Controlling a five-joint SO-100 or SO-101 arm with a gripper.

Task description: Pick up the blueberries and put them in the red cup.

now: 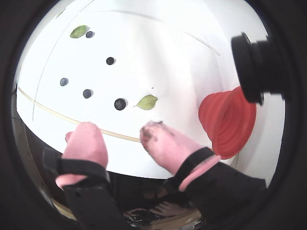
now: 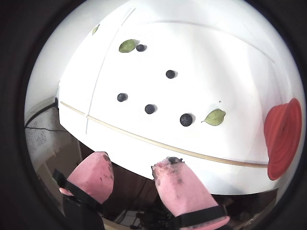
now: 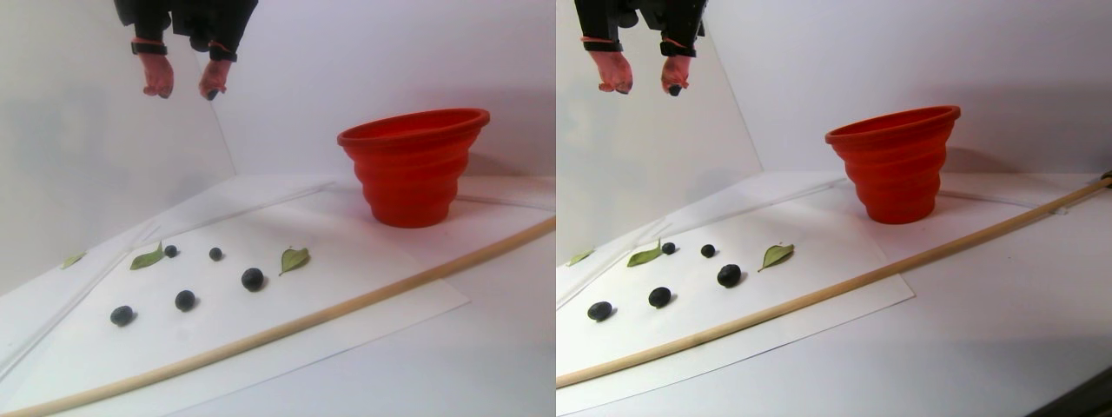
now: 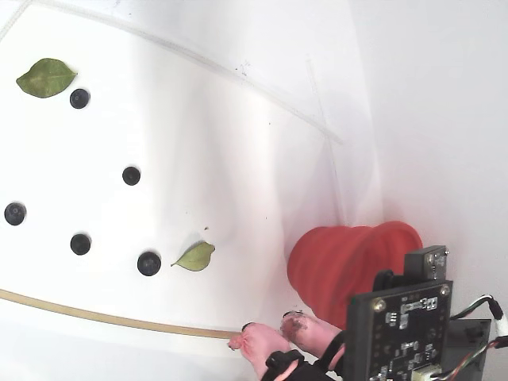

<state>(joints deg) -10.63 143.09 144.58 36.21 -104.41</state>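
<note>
- A thin wooden stick (image 3: 287,326) lies slantwise across the white sheet (image 3: 365,261), running from the near left corner toward the far right in the stereo pair view; it sits between the camera and the berries there, and in a wrist view (image 2: 158,142) it crosses just in front of the pink fingers.
- Green leaves are scattered among the fruit: one leaf (image 3: 294,259) just beside the largest berry, a second leaf (image 3: 148,257) touching or nearly touching the farthest-left berry in the back row, and a small third leaf (image 3: 73,259) off the sheet's left edge.
- The blueberries (image 3: 252,279), five of them, lie loose on the sheet, well apart from one another, all to the left of the cup in the stereo pair view.
- The red cup (image 3: 412,165) stands upright on the far right part of the sheet, well apart from the berries; its inside can be partly seen.
- A black camera housing (image 1: 256,67) juts in at the upper right of a wrist view, partly covering the cup's rim.
- A circuit board (image 4: 397,325) with wires rides on the arm in the fixed view.
- The gripper (image 3: 186,89) hangs high above the table's back left, its two pink-padded fingers (image 1: 165,143) spread apart with a clear gap and nothing between them; the pads are smudged dark at the tips.
</note>
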